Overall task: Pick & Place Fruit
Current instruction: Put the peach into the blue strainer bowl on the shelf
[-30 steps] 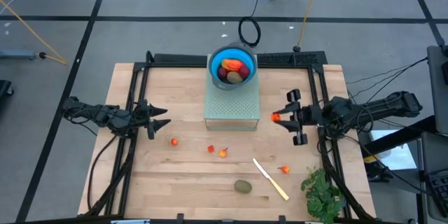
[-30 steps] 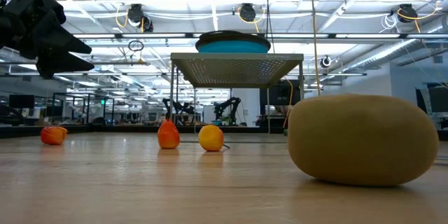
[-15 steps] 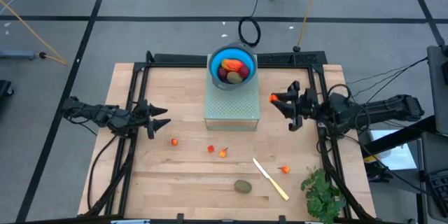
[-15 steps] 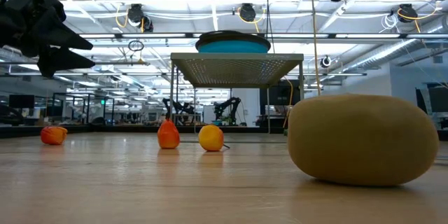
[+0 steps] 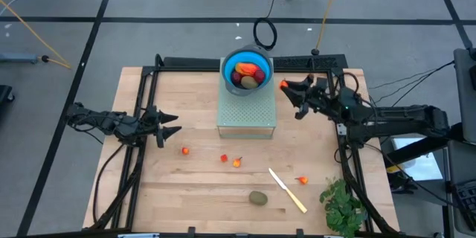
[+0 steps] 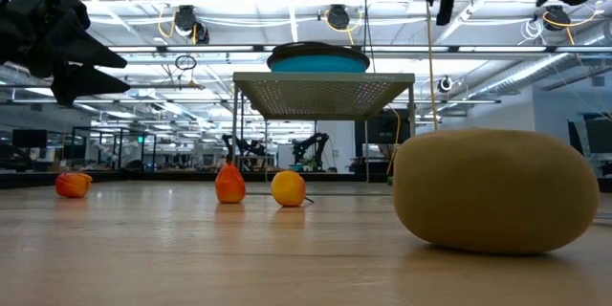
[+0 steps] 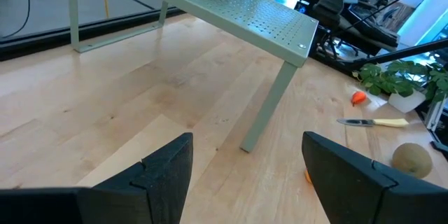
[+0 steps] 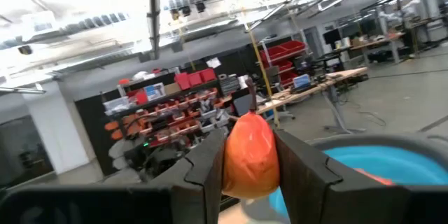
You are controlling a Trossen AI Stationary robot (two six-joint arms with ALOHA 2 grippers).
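Note:
My right gripper (image 5: 290,89) is shut on a small orange-red fruit piece (image 5: 283,85) and holds it high in the air, just right of the blue bowl (image 5: 248,71). The bowl holds several fruits and stands on a green perforated stand (image 5: 247,111). Small orange bits (image 5: 185,150) (image 5: 237,163) (image 5: 303,181) and a brown-green kiwi (image 5: 258,198) lie on the wooden table. My left gripper (image 5: 167,125) waits open at the table's left, nothing between its fingers (image 7: 164,175). My right gripper pinches the orange-red piece (image 8: 250,155) by its two opposite sides between its two fingers (image 8: 203,171). The fingers come from the table's right and slant a little upward. The piece is lifted clear, well above the table, in front of the bowl's rim (image 8: 364,161).
A cream knife (image 5: 287,190) lies near the front, right of the kiwi. A green leafy bunch (image 5: 342,204) sits at the front right corner. Dark frame rails (image 5: 145,97) run along the table's left, far and right sides.
My right gripper has carried the orange-red piece toward the table's far edge and toward the bowl, rolling about its own axis on the way. It has stayed shut on the piece. In the low view it has come into sight at the top.

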